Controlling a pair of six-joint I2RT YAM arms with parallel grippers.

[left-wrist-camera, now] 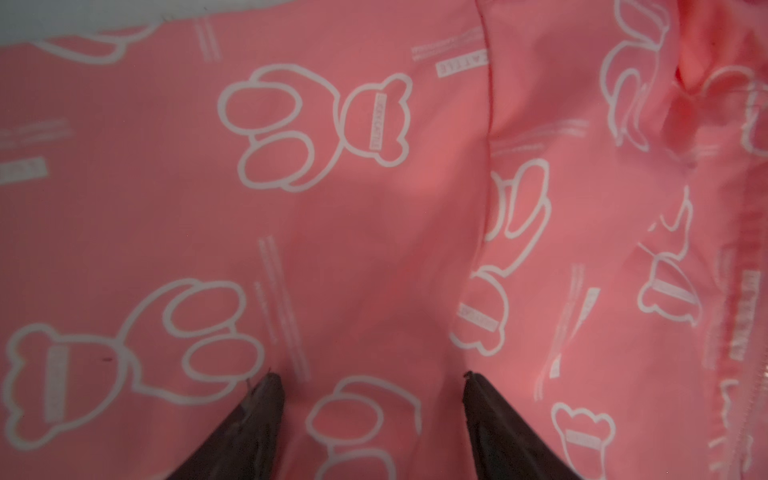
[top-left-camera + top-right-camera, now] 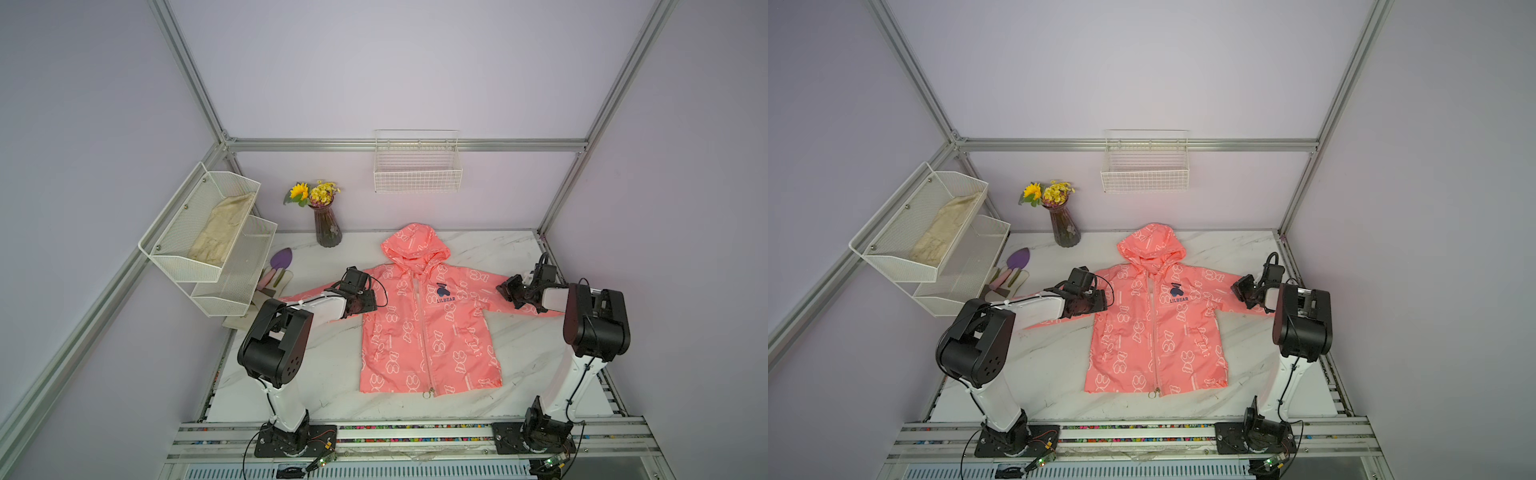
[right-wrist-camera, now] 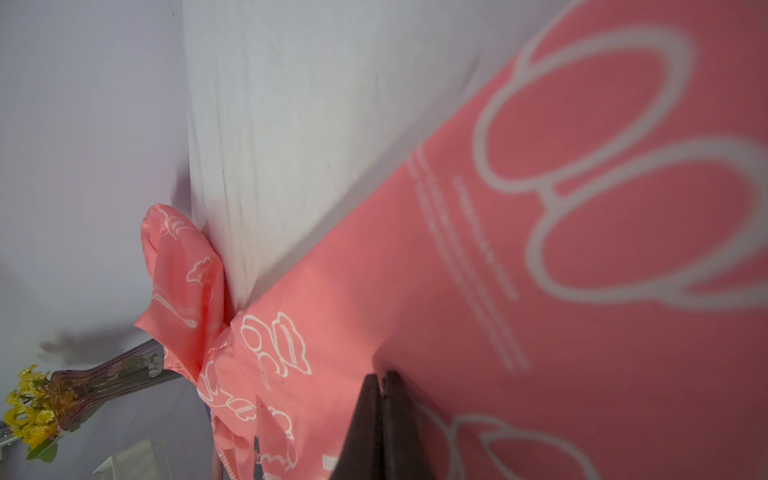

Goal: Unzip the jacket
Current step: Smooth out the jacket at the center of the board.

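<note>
I see a small coral-pink hooded jacket (image 2: 428, 328) of thin shiny fabric with white bear outlines, spread front-up on the white marbled table (image 2: 324, 374). My left gripper (image 1: 374, 378) hangs over the jacket near one shoulder. Its two dark fingers (image 1: 257, 415) stand well apart, with flat pink cloth showing between them and nothing gripped. My right gripper (image 3: 381, 376) is at the opposite sleeve, with its jaws pressed fully together at the fabric. I cannot tell whether any cloth is caught between them. The jacket's front zipper (image 2: 422, 332) runs between the two grippers, apart from both.
</note>
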